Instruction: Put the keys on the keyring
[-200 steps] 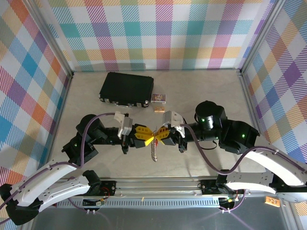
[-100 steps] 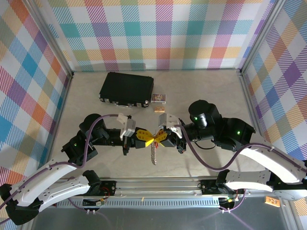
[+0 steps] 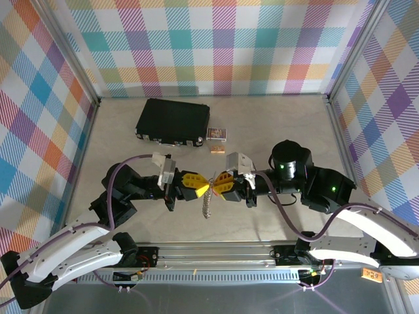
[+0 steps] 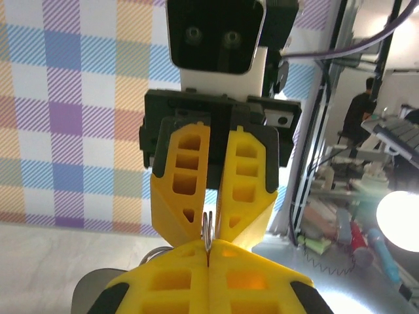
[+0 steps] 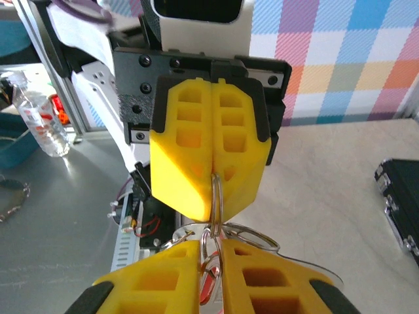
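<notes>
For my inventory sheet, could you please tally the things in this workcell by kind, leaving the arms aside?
Black case: 1
Small card box: 1
Small tan block: 1
Keys and keyring bundle: 1
Total: 4

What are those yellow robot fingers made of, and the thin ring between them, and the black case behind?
Left gripper's fingers: apparently matte yellow plastic, with moulded or printed hollow cells. Wire ring: thin, silvery and glinting, so probably metal. Black case: dark matte shell with silvery fittings along one edge; plastic or fabric, hard to say.
</notes>
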{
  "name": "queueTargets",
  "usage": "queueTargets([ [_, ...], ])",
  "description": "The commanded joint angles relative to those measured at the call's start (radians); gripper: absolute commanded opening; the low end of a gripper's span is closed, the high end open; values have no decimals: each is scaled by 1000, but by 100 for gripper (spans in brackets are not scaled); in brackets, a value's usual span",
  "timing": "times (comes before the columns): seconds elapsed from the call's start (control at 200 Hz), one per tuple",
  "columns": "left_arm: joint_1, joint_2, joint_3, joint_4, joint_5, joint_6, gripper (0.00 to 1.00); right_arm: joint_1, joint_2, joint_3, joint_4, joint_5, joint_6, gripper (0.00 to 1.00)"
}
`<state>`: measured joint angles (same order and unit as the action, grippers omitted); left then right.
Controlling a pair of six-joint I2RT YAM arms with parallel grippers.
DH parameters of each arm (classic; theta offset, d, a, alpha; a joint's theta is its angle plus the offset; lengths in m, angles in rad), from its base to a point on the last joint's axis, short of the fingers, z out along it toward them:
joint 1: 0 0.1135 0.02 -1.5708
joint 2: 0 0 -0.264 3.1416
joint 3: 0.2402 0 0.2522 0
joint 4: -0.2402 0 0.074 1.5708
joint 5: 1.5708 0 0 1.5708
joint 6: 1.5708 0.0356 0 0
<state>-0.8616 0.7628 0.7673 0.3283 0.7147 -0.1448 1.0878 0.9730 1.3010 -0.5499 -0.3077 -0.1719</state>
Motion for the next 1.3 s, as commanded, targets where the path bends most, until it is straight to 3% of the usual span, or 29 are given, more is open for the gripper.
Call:
queueTargets([
  [0.0, -5, 1, -28, 218, 10, -88, 0, 5, -10, -19, 68, -42, 26, 14],
  [0.185, -5, 21, -70, 354, 8, -151, 0, 5, -9, -25, 67, -35, 28, 11],
  [0.445, -6, 48, -83, 447, 21, -201, 0, 4, -25, -36, 72, -26, 30, 14],
  [0.78, -5, 30, -72, 366, 12, -158, 0, 4, -91, -53, 102, 16, 37, 23],
  [1.295, -6, 25, -69, 334, 13, -141, 0, 4, -57, -56, 162, 20, 52, 28],
])
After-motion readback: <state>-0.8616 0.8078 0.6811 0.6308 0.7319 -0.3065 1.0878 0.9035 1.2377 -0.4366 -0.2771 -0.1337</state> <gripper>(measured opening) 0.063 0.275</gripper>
